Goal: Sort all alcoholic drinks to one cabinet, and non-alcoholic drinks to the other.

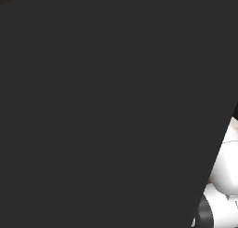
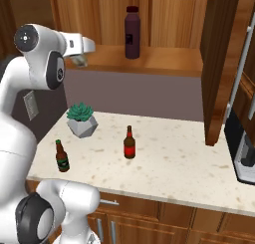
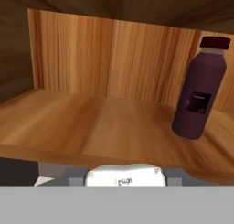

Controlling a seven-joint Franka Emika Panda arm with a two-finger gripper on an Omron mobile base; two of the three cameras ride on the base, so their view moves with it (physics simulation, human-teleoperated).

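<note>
The white carton (image 3: 124, 172) sits low between my fingertips, and my gripper (image 3: 124, 177) is shut on it, in front of the wooden cabinet shelf (image 3: 91, 122). The dark purple bottle (image 3: 199, 95) stands upright on that shelf, to the right and further in. In the right base view my gripper (image 2: 78, 59) hovers at the shelf's left end, well left of the purple bottle (image 2: 132, 33). Two brown beer bottles stand on the counter below: one (image 2: 62, 156) near the front left edge, the other (image 2: 129, 143) in the middle.
A potted succulent (image 2: 82, 120) stands on the counter (image 2: 174, 158) under my hand. The open cabinet door (image 2: 219, 63) hangs at the right, with a dark coffee machine (image 2: 244, 153) beyond it. A dark flat panel (image 1: 107, 106) blocks the left base view.
</note>
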